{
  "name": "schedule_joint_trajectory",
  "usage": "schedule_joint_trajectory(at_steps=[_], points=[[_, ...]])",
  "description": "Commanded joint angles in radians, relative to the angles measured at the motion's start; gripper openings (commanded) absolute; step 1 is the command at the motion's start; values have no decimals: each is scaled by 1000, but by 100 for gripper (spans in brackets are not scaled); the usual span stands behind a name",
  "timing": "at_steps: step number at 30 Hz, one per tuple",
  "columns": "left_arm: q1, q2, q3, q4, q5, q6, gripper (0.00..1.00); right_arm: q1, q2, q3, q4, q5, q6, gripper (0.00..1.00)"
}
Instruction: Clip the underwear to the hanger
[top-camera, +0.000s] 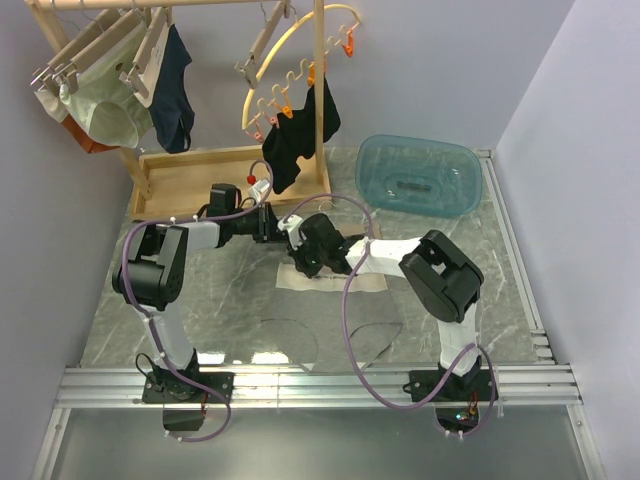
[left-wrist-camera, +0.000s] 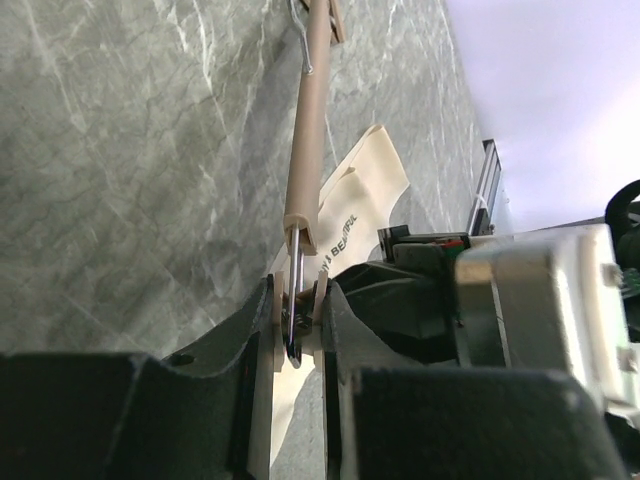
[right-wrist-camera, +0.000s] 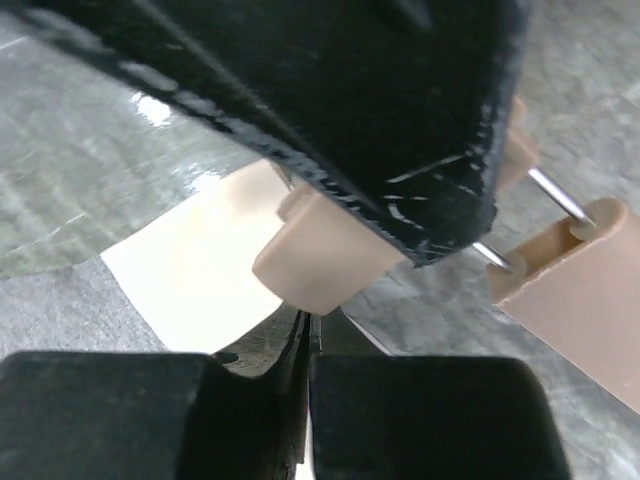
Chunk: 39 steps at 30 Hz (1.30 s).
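The wooden hanger bar (left-wrist-camera: 305, 140) runs away from my left gripper (left-wrist-camera: 298, 300), its wire hook (left-wrist-camera: 300, 30) partway along. The left gripper is shut on the hanger's near clip (left-wrist-camera: 300, 285), squeezing its two wooden leaves. The pale underwear (left-wrist-camera: 362, 185) lies on the table, with its lettered waistband below that clip. In the top view the underwear (top-camera: 365, 282) lies flat under both grippers. My right gripper (right-wrist-camera: 312, 325) is shut on the underwear's edge (right-wrist-camera: 190, 270), directly below the clip (right-wrist-camera: 320, 260). In the top view the left gripper (top-camera: 278, 225) and right gripper (top-camera: 303, 258) meet.
A wooden rack (top-camera: 322, 90) at the back holds pale green briefs (top-camera: 105, 105), navy briefs (top-camera: 178, 95) and a yellow curved hanger (top-camera: 290, 40) with a dark garment (top-camera: 298, 135). A blue basin (top-camera: 418, 175) stands at the back right.
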Motion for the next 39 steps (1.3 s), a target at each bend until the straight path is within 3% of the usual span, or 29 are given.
schedule_joint_trajectory(at_steps=[1, 15, 39], points=[[5, 12, 25, -33, -1, 58, 0, 9, -1, -28, 0, -62, -27, 0], [23, 36, 26, -98, 16, 137, 0, 7, -149, -123, 102, -68, -58, 0], [-12, 128, 57, -25, 74, 134, 0, 19, -184, -129, 121, -59, -84, 0]])
